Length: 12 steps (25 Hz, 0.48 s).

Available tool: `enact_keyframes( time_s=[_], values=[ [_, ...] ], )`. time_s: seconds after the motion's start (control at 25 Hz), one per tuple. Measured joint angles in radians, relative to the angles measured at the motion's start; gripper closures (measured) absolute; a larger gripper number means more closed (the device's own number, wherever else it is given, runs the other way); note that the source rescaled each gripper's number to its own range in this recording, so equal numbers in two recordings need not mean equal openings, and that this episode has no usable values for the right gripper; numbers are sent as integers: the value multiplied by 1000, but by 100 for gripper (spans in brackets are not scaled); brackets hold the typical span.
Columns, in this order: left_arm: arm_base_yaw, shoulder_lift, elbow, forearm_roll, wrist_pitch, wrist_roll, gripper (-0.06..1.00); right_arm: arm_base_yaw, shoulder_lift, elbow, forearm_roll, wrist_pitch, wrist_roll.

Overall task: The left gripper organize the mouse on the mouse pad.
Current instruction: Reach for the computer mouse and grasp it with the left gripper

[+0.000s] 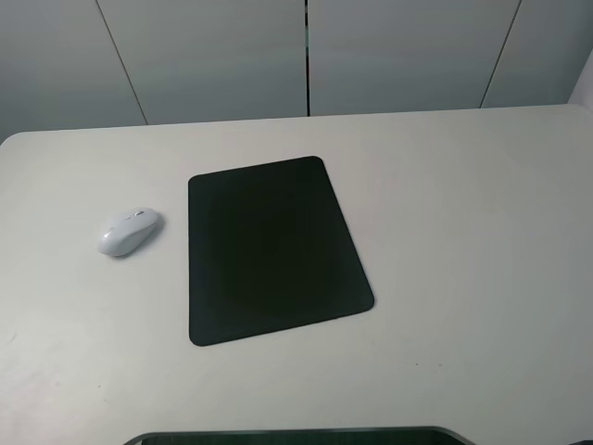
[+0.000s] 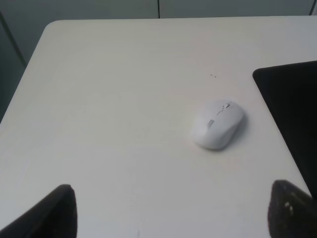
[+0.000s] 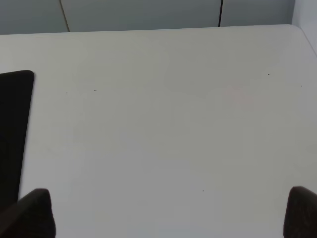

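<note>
We see the mouse [image 1: 130, 231] on the white table [image 1: 463, 232], at nine o'clock from the mouse pad [image 1: 273, 248], near it but not touching. The left gripper [image 2: 171, 218] is spread wide and empty, with the mouse ahead of it. The right gripper [image 3: 166, 218] is also spread wide and empty.

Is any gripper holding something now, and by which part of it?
Nothing is held. The left gripper and the right gripper are both open and empty. The mouse lies untouched on the table, beside the mouse pad.

Office-like spot: white desk [image 1: 463, 232], mouse pad [image 1: 273, 250], grey wall panels [image 1: 213, 56]
</note>
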Motion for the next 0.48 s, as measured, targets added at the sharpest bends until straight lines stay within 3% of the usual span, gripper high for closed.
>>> enact_keyframes(
  time_s=[0.48],
  values=[
    [0,11,0,3,4,0,-1,0,0,0,0,-2,0]
  ],
)
